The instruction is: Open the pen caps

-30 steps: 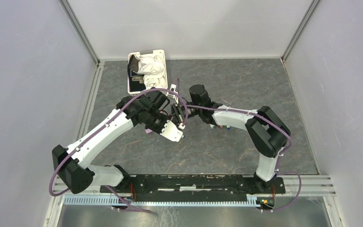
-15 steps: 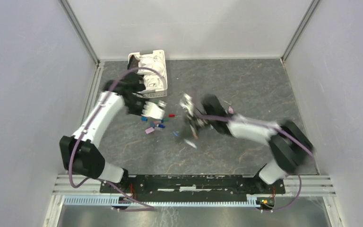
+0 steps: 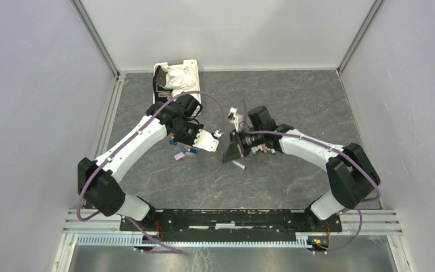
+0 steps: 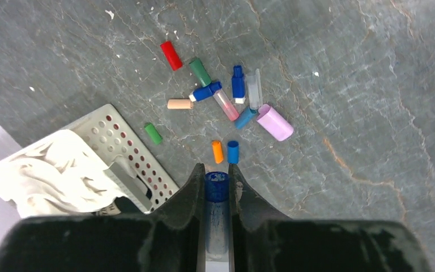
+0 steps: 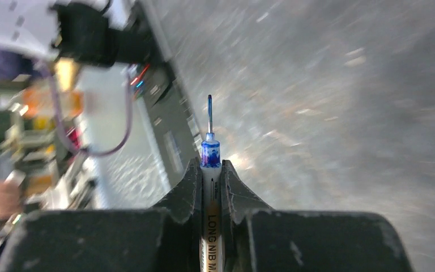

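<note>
My left gripper (image 4: 217, 169) is shut on a blue pen cap (image 4: 217, 187) with a clear lower part. It hangs above several loose pen caps on the floor: red (image 4: 171, 55), green (image 4: 200, 72), blue (image 4: 233, 152), orange (image 4: 217, 151) and lilac (image 4: 275, 122). In the top view the left gripper (image 3: 210, 141) is beside these caps (image 3: 184, 152). My right gripper (image 5: 209, 164) is shut on a white pen barrel (image 5: 210, 218) whose blue nib (image 5: 209, 113) is bare. In the top view the right gripper (image 3: 231, 154) is just right of the left one.
A white slotted basket (image 3: 195, 67) with white cloth stands at the back left; its corner shows in the left wrist view (image 4: 141, 170). A few more caps (image 3: 266, 151) lie under the right forearm. The right wrist view is blurred by motion.
One second ago the two grippers met at the centre. They have pulled apart: the left swung toward the basket and back over the caps, and the right turned downward with the pen.
</note>
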Controlling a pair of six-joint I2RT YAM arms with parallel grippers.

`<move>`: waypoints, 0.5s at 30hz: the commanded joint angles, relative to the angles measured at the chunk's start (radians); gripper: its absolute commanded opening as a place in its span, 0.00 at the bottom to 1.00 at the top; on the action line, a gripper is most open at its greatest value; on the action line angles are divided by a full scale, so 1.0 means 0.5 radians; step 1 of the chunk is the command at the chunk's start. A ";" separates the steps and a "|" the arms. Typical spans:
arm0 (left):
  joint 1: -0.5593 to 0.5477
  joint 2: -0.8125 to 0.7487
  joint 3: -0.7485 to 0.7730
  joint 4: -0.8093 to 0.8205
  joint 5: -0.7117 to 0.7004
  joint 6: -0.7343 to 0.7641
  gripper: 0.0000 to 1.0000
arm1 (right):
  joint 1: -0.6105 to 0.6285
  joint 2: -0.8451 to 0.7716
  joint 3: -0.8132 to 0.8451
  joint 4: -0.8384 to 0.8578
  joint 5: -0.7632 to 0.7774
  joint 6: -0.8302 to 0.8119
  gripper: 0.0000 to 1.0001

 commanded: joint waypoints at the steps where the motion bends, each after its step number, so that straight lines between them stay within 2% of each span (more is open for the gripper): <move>1: 0.049 0.129 0.005 0.216 0.076 -0.391 0.02 | -0.235 -0.005 0.217 -0.300 0.636 -0.280 0.00; 5: 0.091 0.237 -0.068 0.425 0.240 -0.571 0.07 | -0.376 -0.055 0.222 -0.276 1.333 -0.273 0.00; 11: 0.112 0.497 -0.094 0.705 0.316 -0.845 0.16 | -0.423 0.076 0.211 -0.071 1.692 -0.219 0.00; 15: 0.112 0.658 -0.125 0.866 0.262 -0.921 0.16 | -0.423 0.185 0.184 0.073 1.783 -0.192 0.00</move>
